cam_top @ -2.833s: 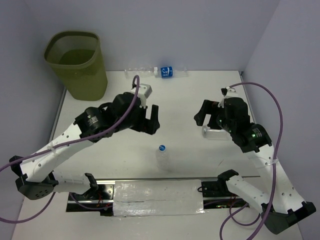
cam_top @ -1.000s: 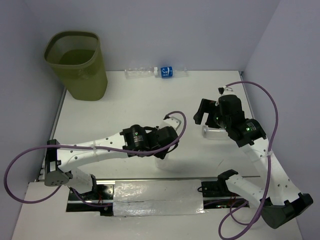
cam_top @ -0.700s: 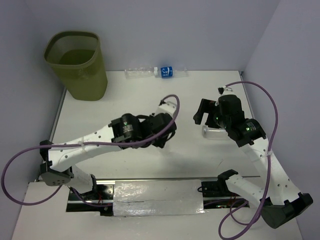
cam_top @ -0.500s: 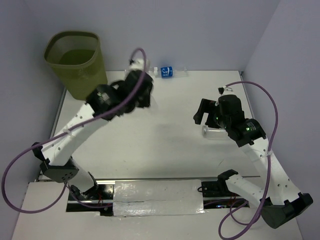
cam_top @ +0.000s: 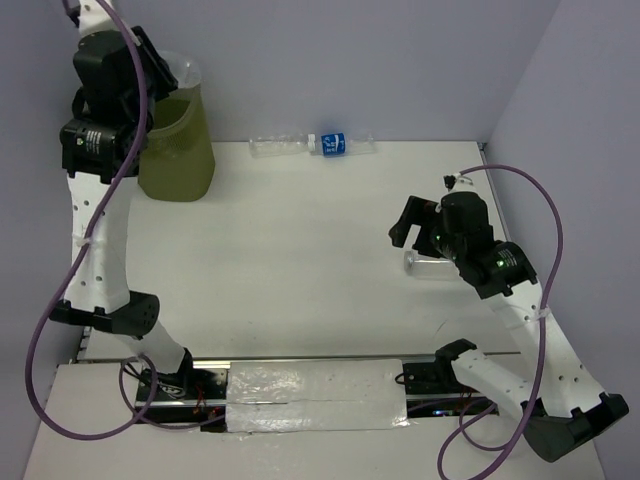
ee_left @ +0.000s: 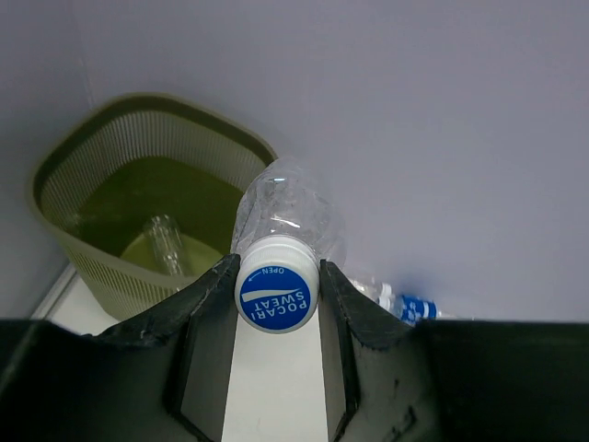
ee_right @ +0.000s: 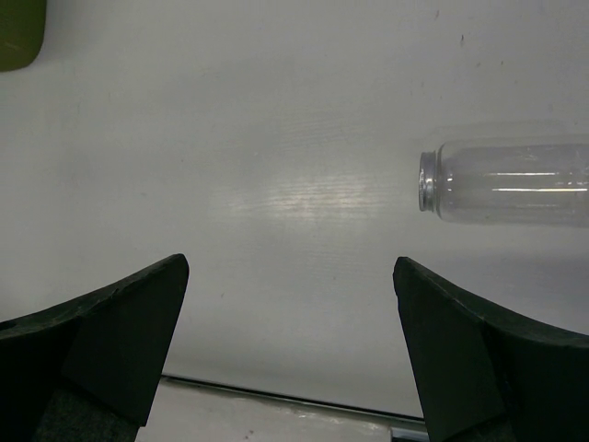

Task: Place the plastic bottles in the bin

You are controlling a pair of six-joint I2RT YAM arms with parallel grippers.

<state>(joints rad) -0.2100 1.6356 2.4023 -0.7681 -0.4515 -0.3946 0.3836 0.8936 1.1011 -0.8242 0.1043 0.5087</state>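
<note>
My left gripper (ee_left: 276, 273) is shut on the blue cap of a clear plastic bottle (ee_left: 283, 214), held high over the near rim of the olive-green bin (ee_left: 61, 175). From above, that gripper (cam_top: 160, 66) and its bottle (cam_top: 187, 72) hang at the bin (cam_top: 185, 150). Another clear bottle (ee_left: 167, 244) lies inside the bin. A clear bottle (cam_top: 275, 146) and a blue-labelled bottle (cam_top: 335, 144) lie at the back wall. My right gripper (ee_right: 290, 304) is open and empty, with a capless clear bottle (ee_right: 506, 181) lying ahead to its right, partly under the arm (cam_top: 425, 265).
A taped metal rail (cam_top: 315, 395) runs along the table's near edge between the arm bases. Walls close in the table at the back and on the right. A purple cable (cam_top: 530, 200) loops beside the right arm.
The left arm closed on the blue-capped bottle at the table's middle, lifted it and swung it up to the bin at the back left. The right arm has barely moved.
</note>
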